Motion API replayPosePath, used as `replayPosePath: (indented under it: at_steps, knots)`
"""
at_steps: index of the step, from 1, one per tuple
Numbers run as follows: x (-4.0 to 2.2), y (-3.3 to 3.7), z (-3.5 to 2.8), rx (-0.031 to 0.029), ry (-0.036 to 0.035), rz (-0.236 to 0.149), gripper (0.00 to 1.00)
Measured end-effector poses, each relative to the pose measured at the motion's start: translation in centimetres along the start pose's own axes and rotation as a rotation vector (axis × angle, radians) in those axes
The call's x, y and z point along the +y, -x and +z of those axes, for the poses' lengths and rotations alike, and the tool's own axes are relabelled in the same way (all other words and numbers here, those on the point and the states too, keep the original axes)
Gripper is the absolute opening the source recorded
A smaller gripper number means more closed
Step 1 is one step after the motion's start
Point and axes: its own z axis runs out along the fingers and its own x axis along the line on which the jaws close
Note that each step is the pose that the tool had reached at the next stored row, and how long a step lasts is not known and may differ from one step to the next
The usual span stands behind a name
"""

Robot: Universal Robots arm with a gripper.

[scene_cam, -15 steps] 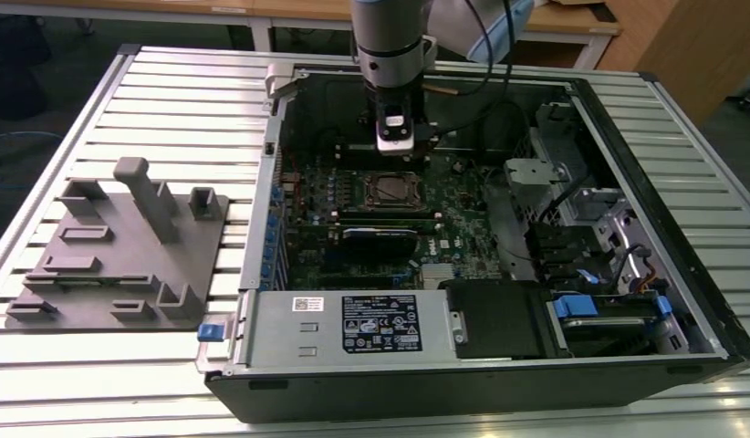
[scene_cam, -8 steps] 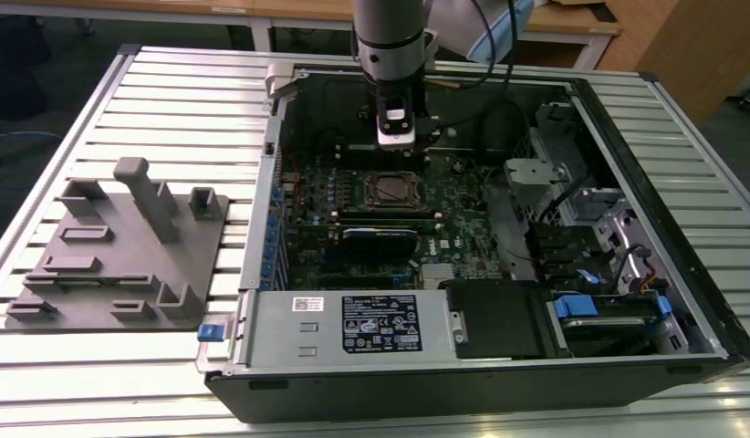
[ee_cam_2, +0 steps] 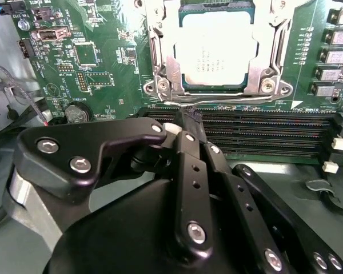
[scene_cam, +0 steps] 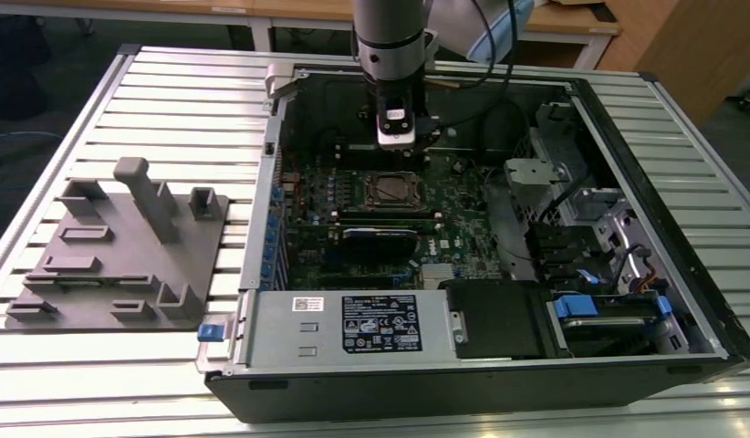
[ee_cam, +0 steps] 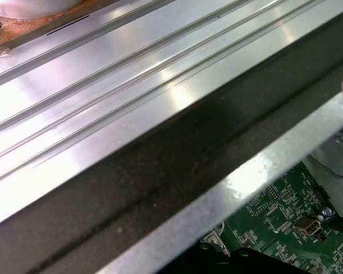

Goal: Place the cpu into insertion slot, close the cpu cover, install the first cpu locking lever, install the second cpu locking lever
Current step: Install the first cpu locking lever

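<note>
In the exterior view the arm hangs inside the open computer case (scene_cam: 497, 365), just behind the square insertion slot (scene_cam: 393, 190). In the second wrist view the matte black gripper (ee_cam_2: 190, 114), fingers pressed together, touches a thin wire lever (ee_cam_2: 228, 103) beside the silvery cpu cover (ee_cam_2: 160, 51) framing the dull grey cpu (ee_cam_2: 217, 54). The first wrist view shows ribbed aluminium table (ee_cam: 103, 85).

Silver cpu (ee_cam_2: 217, 52), green board (ee_cam_2: 103, 34)

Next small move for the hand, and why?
Probably press the locking lever down to latch it: the cpu is already seated, the cpu cover lies closed over it, and the hand tip is at that lever.
</note>
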Motion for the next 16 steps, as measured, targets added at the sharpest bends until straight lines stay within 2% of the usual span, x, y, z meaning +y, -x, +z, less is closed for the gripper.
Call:
replayPosePath:
  at_steps: [4,11,16]
  knots:
    - [0.0,0.0,-0.01,0.001,0.0005,-0.006,0.11]
    - [0.0,0.01,0.0,0.0124,0.0099,-0.073,0.11]
    - [0.0,0.0,0.0,0.0131,0.0105,-0.077,0.11]
